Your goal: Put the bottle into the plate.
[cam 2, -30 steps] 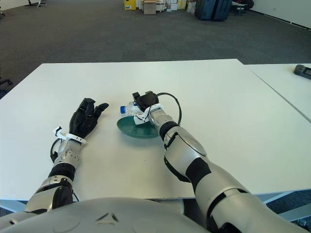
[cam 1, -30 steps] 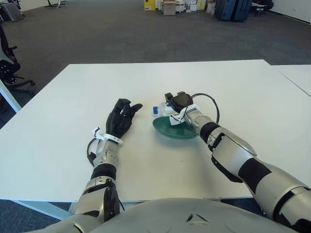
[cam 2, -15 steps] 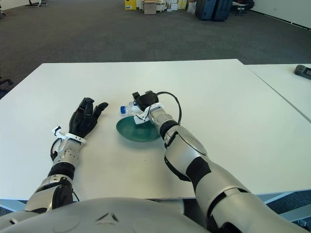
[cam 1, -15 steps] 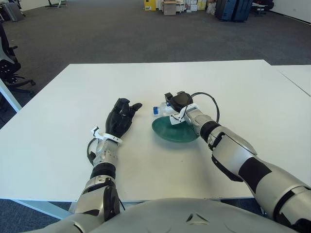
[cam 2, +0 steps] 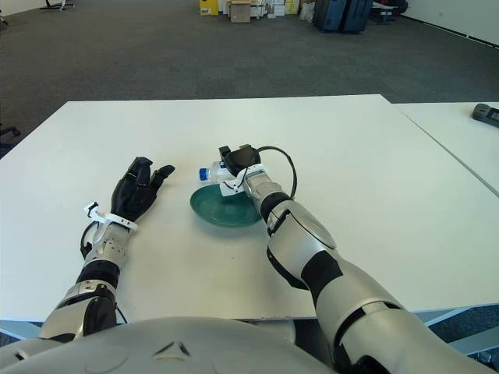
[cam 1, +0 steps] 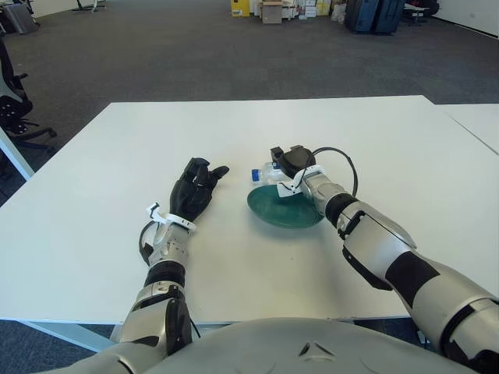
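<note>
A wide white worktop [cam 1: 374, 140] fills the middle of the frame, with dark grey carpet behind it and boxes and dark cases along the top edge. Near the centre sits a dark green plate [cam 1: 284, 210], its right rim partly covered by the robot's forearm. The right hand [cam 1: 290, 165] is just above the plate's far edge, its black fingers clenched around a small clear bottle [cam 1: 265, 174]. Most of the bottle is hidden inside the grasp; only its pale neck end and blue cap [cam 1: 253, 175] stick out toward the left of the frame, so it lies roughly sideways over the plate's upper left rim. Whether it touches the plate cannot be told. A black cable loops from the wrist toward the right. The left hand [cam 1: 195, 191] shows left of the plate, fingers loosely spread and holding nothing.
</note>
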Tool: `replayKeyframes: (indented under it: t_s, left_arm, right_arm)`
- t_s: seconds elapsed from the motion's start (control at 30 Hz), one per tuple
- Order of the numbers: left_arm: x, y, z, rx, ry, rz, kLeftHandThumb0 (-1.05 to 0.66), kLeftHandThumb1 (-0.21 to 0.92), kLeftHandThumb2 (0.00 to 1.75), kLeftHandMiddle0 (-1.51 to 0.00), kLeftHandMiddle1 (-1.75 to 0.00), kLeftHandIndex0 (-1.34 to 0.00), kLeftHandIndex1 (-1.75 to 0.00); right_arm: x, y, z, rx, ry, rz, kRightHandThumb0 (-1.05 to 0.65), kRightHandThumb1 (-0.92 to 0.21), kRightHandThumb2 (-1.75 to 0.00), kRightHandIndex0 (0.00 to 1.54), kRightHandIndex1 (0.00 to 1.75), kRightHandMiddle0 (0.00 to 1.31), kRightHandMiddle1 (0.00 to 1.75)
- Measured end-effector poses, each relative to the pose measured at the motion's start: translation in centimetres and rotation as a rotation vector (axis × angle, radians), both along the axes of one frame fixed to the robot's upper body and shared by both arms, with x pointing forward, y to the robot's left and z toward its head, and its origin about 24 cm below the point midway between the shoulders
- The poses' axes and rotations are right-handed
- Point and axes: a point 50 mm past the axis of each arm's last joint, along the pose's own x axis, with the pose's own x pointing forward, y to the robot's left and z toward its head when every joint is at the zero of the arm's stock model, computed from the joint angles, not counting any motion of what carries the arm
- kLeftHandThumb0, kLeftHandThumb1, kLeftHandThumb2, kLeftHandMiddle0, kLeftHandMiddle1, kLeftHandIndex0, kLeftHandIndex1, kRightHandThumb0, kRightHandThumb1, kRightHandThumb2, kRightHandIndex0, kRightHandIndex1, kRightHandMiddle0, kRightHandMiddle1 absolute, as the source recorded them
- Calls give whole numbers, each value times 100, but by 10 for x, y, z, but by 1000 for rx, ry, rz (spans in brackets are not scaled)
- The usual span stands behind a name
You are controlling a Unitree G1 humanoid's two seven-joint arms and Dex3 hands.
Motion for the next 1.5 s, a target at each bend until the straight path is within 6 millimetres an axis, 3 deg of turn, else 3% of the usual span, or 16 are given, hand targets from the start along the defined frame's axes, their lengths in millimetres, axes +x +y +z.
replayKeyframes:
  t_s: [0.23, 0.73, 1.17, 1.5]
  left_arm:
    - [-1, -1, 0, 44, -6, -2, -36, 89, 56, -57, -147, -22, -175]
    - [0, -2, -1, 80, -6, 3, -36, 88, 58, -56, -149, -23, -175]
    - [1, -1, -2, 101, 1, 8, -36, 88, 57, -55, -149, -22, -175]
    - [1, -1, -2, 112, 1, 16, -36, 91, 52, -55, -149, -21, -175]
  right_arm:
    - [6, -6, 6, 74, -9, -60, 0, -22, -144, 68, 175, 45, 175]
    - [24, -6, 40, 177, -157, -87, 0, -20, -146, 69, 175, 46, 175]
    - [25, -5, 43, 209, -173, -81, 0, -13, -154, 75, 175, 52, 175]
    - [25, -4, 44, 223, -182, -74, 0, -21, -145, 69, 175, 46, 175]
